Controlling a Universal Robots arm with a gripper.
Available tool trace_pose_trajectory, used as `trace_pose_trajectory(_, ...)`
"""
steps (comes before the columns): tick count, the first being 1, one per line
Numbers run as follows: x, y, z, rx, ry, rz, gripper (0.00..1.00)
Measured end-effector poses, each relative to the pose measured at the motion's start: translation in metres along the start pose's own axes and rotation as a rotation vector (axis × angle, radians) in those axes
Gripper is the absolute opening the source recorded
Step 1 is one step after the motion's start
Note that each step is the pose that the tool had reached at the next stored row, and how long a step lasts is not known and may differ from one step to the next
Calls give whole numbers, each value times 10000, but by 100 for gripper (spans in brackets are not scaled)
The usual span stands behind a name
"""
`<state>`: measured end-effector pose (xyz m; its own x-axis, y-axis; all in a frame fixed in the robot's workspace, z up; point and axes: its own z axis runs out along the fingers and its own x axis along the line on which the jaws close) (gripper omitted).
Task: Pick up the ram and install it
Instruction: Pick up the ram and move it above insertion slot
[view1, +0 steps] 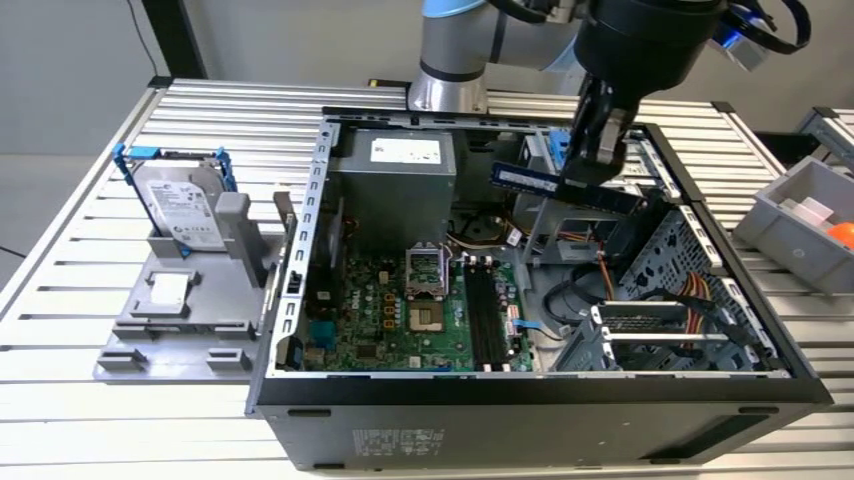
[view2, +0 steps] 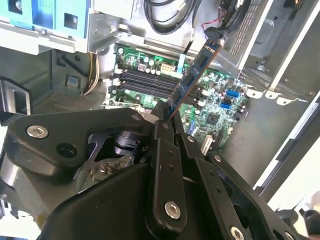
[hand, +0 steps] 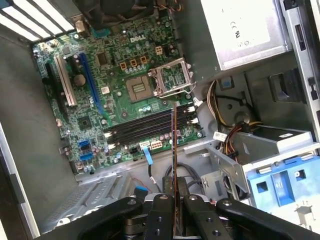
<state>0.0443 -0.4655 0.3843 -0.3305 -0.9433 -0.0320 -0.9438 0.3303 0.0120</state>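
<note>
The ram (view1: 525, 180), a thin blue stick with dark chips, hangs in the air above the open computer case (view1: 307, 250), over its drive-bay side. My gripper (view1: 589, 168) is shut on the middle of it. In the second wrist view the ram (view2: 193, 74) sticks out from the black fingers (view2: 161, 131) over the green motherboard (view2: 220, 107). The first wrist view has the ram (hand: 173, 145) edge-on, crossing over the black memory slots (hand: 145, 128), which lie well below it. In the exterior view the slots (view1: 483, 322) sit on the motherboard (view1: 387, 310) nearer the front.
A silver hard drive in a blue frame (view1: 180, 205) rests on a grey stand at the exterior view's left. The power supply (view1: 394, 165) fills the case's far corner. A drive cage with cables (view1: 667, 290) occupies the case's right side. A grey bin (view1: 801, 215) stands at the right.
</note>
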Motion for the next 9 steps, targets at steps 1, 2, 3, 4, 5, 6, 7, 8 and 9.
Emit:
trace_pose_trajectory(1,0,0,0,3,-1,90,0)
trace_pose_trajectory(2,0,0,0,6,-2,183,0)
trace_pose_trajectory(3,0,0,0,8,-3,263,0)
trace_pose_trajectory(4,0,0,0,11,-4,344,0)
trace_pose_trajectory(5,0,0,-1,14,-4,430,0)
trace_pose_trajectory(6,0,0,-1,16,-5,508,0)
trace_pose_trajectory(7,0,0,-1,19,-6,586,0)
trace_pose_trajectory(8,0,0,-1,21,-7,669,0)
trace_pose_trajectory(9,0,0,-1,24,-8,756,0)
